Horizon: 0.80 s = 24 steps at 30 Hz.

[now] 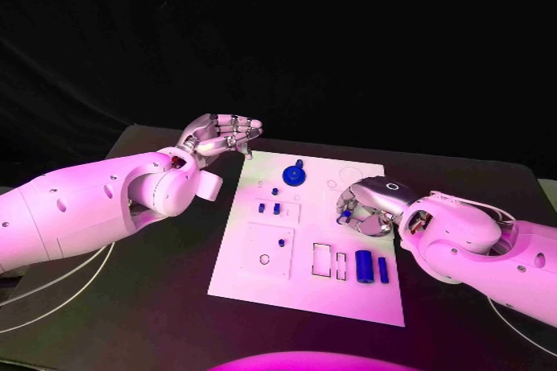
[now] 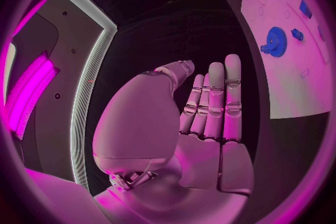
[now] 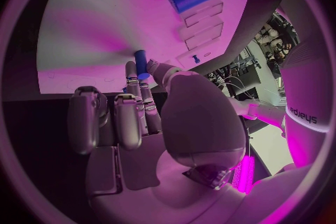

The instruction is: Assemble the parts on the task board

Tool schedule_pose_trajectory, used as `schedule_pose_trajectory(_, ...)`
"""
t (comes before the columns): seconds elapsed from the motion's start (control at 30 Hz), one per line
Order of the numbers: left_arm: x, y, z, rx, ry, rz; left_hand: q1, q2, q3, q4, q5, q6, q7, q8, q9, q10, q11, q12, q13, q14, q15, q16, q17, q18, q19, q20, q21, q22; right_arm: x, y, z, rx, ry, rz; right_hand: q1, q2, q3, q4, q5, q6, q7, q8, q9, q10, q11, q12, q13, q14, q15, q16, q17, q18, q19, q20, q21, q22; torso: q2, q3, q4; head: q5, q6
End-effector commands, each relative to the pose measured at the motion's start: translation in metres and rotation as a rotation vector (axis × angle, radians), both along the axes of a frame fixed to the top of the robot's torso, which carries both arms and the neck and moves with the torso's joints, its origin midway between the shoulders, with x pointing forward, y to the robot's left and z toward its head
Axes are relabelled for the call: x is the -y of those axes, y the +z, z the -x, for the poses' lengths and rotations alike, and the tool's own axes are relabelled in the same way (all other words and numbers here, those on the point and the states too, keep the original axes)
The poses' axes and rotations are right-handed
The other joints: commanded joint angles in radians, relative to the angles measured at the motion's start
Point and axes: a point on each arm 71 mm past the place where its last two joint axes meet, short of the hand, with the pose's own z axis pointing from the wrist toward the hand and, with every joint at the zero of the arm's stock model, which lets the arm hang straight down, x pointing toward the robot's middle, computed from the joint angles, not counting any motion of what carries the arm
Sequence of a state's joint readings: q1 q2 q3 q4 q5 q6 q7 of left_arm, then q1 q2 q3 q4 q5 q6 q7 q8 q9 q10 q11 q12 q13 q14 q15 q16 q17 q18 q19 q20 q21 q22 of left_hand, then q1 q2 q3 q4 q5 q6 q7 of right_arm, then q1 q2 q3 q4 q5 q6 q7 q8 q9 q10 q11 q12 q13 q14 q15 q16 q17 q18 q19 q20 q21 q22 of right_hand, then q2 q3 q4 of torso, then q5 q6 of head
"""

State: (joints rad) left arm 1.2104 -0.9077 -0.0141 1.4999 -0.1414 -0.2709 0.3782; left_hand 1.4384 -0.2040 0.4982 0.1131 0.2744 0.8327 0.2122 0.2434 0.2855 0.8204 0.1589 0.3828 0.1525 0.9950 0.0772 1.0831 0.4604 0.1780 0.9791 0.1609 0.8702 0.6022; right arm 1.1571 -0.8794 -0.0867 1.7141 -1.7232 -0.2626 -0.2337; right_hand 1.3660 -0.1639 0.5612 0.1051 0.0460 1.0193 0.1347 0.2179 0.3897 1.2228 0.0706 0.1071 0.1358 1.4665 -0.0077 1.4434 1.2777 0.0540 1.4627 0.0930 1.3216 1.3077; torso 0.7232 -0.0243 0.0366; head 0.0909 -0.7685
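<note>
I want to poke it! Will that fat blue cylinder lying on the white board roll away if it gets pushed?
Probably. The blue cylinder lies on its round side on the flat task board, so a sideways push would likely roll it. It looks smooth and rigid, perhaps slippery.

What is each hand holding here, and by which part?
The right hand pinches a small blue peg by one end, between thumb and a fingertip, over the task board. The left hand holds nothing, fingers straight.
</note>
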Motion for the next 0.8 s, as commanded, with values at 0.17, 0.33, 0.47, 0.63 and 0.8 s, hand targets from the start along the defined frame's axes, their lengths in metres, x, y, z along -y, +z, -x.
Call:
schedule_pose_trajectory(0.17,0.002,0.000,0.000,0.001,-0.016,0.006,-0.006,-0.003,0.000,-0.005,0.004,-0.008,0.012,0.006,-0.002,-0.007,0.003,0.005,-0.001,-0.005,0.001,-0.006,-0.001,0.006,-0.007,0.000,-0.006,-0.001,0.000,0.003,0.001,0.027,-0.003,-0.006,0.023,-0.008,0.032,-0.025,0.008,0.000,-0.001,-0.004,0.001,0.038,-0.008,0.001,0.007,0.048,-0.007,0.006,0.001,-0.005,0.027,-0.005,0.013,0.160,0.000,-0.0005,0.0007,0.000,-0.002)
schedule_pose_trajectory(0.33,0.002,0.000,0.000,0.000,-0.015,0.005,-0.007,-0.003,-0.001,-0.005,0.004,-0.010,0.013,0.006,-0.002,-0.009,0.004,0.006,-0.001,-0.006,0.002,-0.006,-0.002,0.006,-0.008,0.001,-0.006,-0.002,-0.001,0.006,0.003,0.048,0.001,-0.046,0.040,0.006,0.048,-0.052,0.010,0.028,-0.003,0.011,0.009,0.069,-0.015,0.007,0.017,0.049,-0.013,0.008,0.006,-0.008,0.033,-0.010,0.028,0.168,-0.001,-0.0010,0.0005,0.000,-0.002)
schedule_pose_trajectory(0.47,0.002,0.000,0.000,-0.001,-0.014,0.005,-0.007,-0.003,-0.001,-0.005,0.004,-0.010,0.013,0.006,-0.002,-0.009,0.004,0.006,-0.001,-0.006,0.002,-0.006,-0.002,0.006,-0.008,0.001,-0.006,-0.002,-0.003,0.010,0.006,0.068,0.009,-0.082,0.040,0.011,0.049,-0.058,0.005,0.035,-0.004,0.016,0.013,0.079,-0.016,0.010,0.021,0.050,-0.014,0.009,0.007,-0.010,0.035,-0.011,0.033,0.171,-0.001,-0.0007,0.0014,0.000,-0.003)
schedule_pose_trajectory(0.63,0.003,0.000,0.000,-0.001,-0.013,0.004,-0.007,-0.003,-0.001,-0.005,0.004,-0.010,0.013,0.006,-0.002,-0.009,0.004,0.006,-0.001,-0.006,0.002,-0.006,-0.002,0.006,-0.008,0.001,-0.006,-0.002,-0.003,0.016,0.011,0.080,0.018,-0.113,0.040,0.013,0.049,-0.062,0.005,0.039,-0.005,0.019,0.015,0.085,-0.018,0.011,0.024,0.050,-0.015,0.010,0.010,-0.011,0.037,-0.012,0.041,0.175,-0.002,-0.0015,0.0001,0.002,-0.001)
schedule_pose_trajectory(0.8,0.003,-0.001,-0.001,-0.002,-0.012,0.004,-0.007,-0.002,-0.001,-0.006,0.004,-0.010,0.013,0.006,-0.002,-0.010,0.004,0.007,-0.001,-0.006,0.002,-0.006,-0.002,0.006,-0.008,0.001,-0.007,-0.002,-0.009,0.027,0.022,0.091,0.045,-0.148,0.039,0.013,0.049,-0.063,0.005,0.040,-0.005,0.020,0.016,0.087,-0.019,0.011,0.025,0.051,-0.016,0.011,0.012,-0.012,0.039,-0.013,0.046,0.177,0.000,-0.0006,-0.0008,0.004,-0.001)
